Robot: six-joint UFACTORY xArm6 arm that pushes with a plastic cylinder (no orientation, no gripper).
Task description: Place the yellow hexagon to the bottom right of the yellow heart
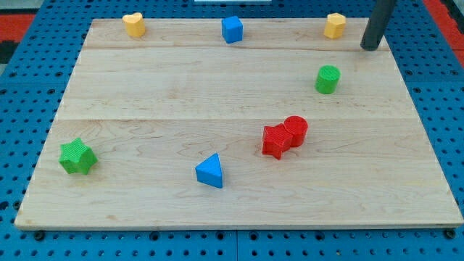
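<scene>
The yellow hexagon (334, 25) stands at the view's top right of the wooden board (181, 80). The yellow heart (133, 25) stands at the view's top left, far from the hexagon. My tip (371, 48) is at the view's top right, just to the right of the hexagon and slightly lower, apart from it by a small gap.
A blue cube (232, 30) stands at the top middle between the two yellow blocks. A green cylinder (328, 79) is below the hexagon. A red star (275, 141) touches a red cylinder (296, 129) at centre right. A blue triangle (211, 172) and a green star (77, 156) lie lower left.
</scene>
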